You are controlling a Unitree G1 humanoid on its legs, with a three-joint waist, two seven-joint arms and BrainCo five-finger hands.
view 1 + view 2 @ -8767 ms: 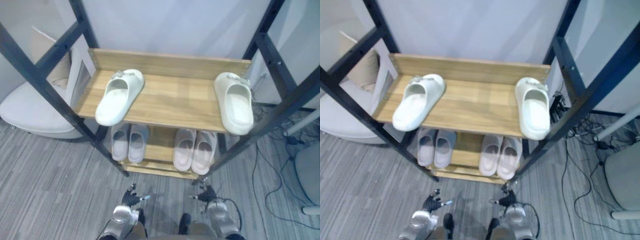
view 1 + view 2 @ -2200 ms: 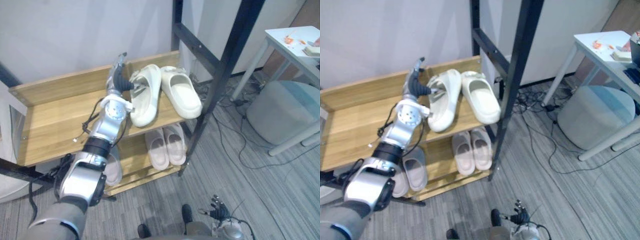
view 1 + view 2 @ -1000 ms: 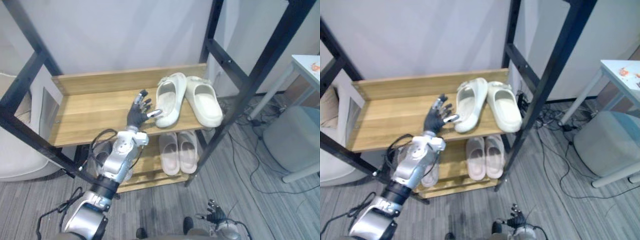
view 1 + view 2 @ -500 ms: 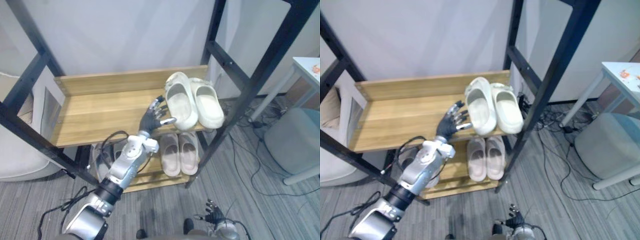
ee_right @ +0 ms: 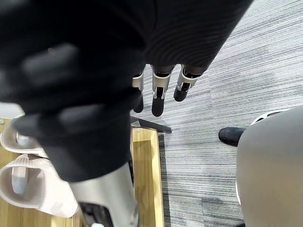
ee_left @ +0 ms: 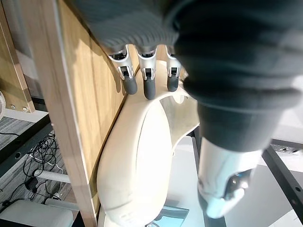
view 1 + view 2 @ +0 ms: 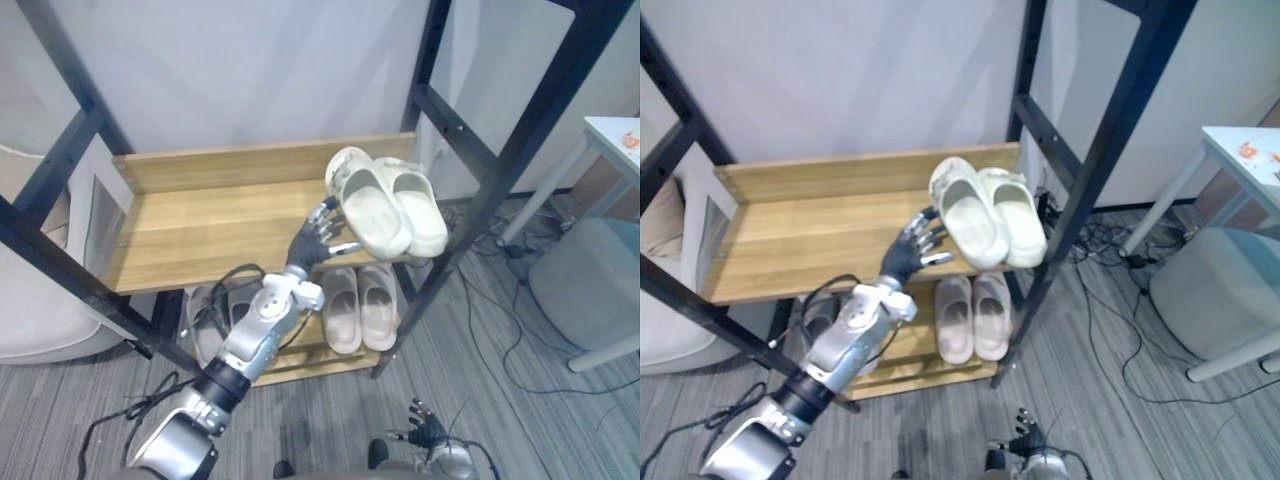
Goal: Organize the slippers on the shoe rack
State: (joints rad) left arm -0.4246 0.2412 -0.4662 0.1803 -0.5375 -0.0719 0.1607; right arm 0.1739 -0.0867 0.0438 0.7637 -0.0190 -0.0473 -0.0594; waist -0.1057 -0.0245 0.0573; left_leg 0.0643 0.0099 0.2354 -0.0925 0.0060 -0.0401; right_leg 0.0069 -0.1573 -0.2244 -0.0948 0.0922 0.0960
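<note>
Two cream slippers lie side by side at the right end of the wooden top shelf point(image 7: 200, 225). The left slipper point(image 7: 368, 208) leans against the right slipper point(image 7: 417, 205), heel toward the shelf's front edge. My left hand point(image 7: 318, 238) reaches over the shelf and is open, its straight fingers point(image 6: 147, 84) resting on the left slipper's side point(image 6: 142, 156), thumb apart. My right hand point(image 7: 1024, 446) hangs low over the floor, fingers point(image 5: 158, 99) relaxed and open, holding nothing.
On the lower shelf stand a pinkish pair point(image 7: 358, 305) and a grey pair point(image 7: 205, 318), partly behind my arm. Black frame posts point(image 7: 505, 165) flank the rack. A round stool point(image 7: 590, 290), a white table corner point(image 7: 622, 135) and floor cables point(image 7: 495, 335) are at right.
My left hand has pushed the left cream slipper rightward and turned it, so it now lies along the right slipper. The right hand stays low.
</note>
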